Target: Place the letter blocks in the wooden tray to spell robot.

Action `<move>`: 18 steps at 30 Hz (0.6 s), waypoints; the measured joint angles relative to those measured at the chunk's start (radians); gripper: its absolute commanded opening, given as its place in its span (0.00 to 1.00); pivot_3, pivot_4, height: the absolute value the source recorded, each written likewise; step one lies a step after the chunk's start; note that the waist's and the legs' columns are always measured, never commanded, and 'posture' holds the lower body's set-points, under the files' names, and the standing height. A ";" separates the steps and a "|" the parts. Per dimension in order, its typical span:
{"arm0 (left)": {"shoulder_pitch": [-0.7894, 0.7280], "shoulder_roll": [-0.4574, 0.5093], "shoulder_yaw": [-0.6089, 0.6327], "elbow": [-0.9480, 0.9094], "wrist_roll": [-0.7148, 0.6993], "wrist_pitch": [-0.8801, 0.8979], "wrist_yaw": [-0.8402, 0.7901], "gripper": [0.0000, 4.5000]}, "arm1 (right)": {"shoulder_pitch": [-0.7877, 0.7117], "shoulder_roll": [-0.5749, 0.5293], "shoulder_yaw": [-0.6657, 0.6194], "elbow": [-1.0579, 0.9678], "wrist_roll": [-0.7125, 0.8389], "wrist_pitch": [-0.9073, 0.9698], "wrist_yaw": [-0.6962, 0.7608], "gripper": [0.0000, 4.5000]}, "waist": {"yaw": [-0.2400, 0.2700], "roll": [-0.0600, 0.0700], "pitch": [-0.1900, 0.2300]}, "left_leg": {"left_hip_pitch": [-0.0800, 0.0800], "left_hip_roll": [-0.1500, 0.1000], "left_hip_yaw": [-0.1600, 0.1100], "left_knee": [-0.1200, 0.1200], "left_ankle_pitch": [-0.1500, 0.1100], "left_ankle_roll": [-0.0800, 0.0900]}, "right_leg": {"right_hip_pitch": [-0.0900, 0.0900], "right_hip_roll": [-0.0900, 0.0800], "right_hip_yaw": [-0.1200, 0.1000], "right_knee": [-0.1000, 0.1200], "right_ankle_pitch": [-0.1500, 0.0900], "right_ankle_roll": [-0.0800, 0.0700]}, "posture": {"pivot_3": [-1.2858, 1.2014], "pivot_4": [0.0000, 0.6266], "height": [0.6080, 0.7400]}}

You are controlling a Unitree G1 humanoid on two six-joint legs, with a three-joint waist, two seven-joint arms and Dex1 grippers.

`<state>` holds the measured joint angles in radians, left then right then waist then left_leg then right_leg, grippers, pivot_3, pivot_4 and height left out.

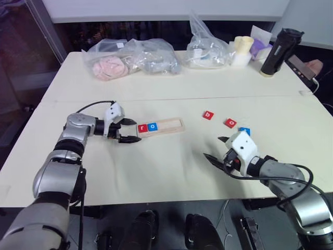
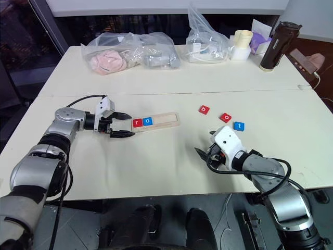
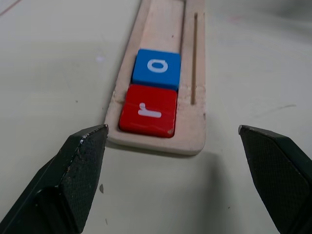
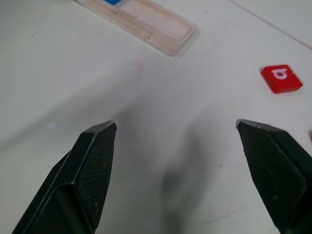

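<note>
Filling the pale wooden tray [image 1: 165,125] had got as far as two tiles: a small red square block with a white r [image 3: 148,110] sat in the end slot and a blue square block with a white o [image 3: 156,68] touched it in the next, both flat and square to the rim, while the three further slots lay bare. The left gripper [image 1: 126,130] hung just short of that filled end, its two black fingers spread wide on either side of the tray's line and holding nothing; the r block lay straight ahead between the jaws. The right gripper [image 1: 217,149] hovered low over the cream table [image 1: 171,172], jaws also standing wide apart and empty, with the tray's vacant end ahead of its left finger. Three blocks remained loose on the table beyond the right jaws: a red b block [image 1: 208,115], a red o block [image 1: 230,123] and a blue block [image 1: 244,131] nearest that gripper, presumably the t. So b, o and t were left, b likely first.
</note>
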<state>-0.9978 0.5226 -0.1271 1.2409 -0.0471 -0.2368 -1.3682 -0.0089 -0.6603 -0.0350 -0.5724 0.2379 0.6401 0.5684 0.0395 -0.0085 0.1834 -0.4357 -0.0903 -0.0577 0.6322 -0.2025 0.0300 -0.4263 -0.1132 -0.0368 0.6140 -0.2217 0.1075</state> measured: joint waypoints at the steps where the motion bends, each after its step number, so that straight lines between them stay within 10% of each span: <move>1: -0.005 -0.006 0.001 0.009 0.008 -0.012 0.010 1.00 | 0.002 0.000 0.000 -0.004 0.000 0.002 -0.004 0.89 | 0.000 0.000 0.000 | 0.000 0.000 0.000 0.000 0.000 0.000 | 0.000 0.000 0.000 0.000 0.000 0.000 | 0.52 0.24 0.98; 18: -0.031 -0.054 0.005 0.054 0.074 -0.041 0.103 1.00 | 0.007 0.007 0.010 -0.047 0.000 0.042 -0.043 0.89 | 0.000 -0.001 0.000 | 0.000 0.000 0.000 0.001 0.000 0.000 | 0.000 0.001 0.000 0.001 0.002 0.003 | 0.52 0.24 0.98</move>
<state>-1.0292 0.4681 -0.1223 1.2944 0.0266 -0.2775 -1.2655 -0.0022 -0.6537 -0.0248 -0.6198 0.2381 0.6823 0.5255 0.0396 -0.0093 0.1838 -0.4359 -0.0906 -0.0577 0.6333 -0.2023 0.0302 -0.4261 -0.1119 -0.0369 0.6147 -0.2201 0.1100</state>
